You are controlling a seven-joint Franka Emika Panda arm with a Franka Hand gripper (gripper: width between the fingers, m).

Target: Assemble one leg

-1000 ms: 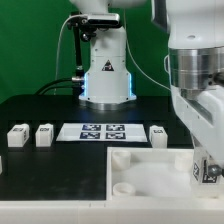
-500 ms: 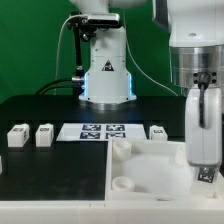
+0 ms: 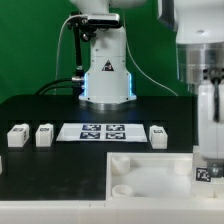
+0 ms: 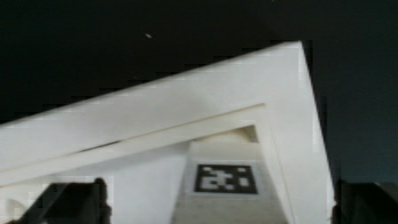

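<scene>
The gripper hangs low over the tray-like part at the exterior view's right edge, a tagged leg between its fingers, just released; three more legs lie apart on the black table beside the marker board; the wrist view shows the tag close up against the white part.
</scene>
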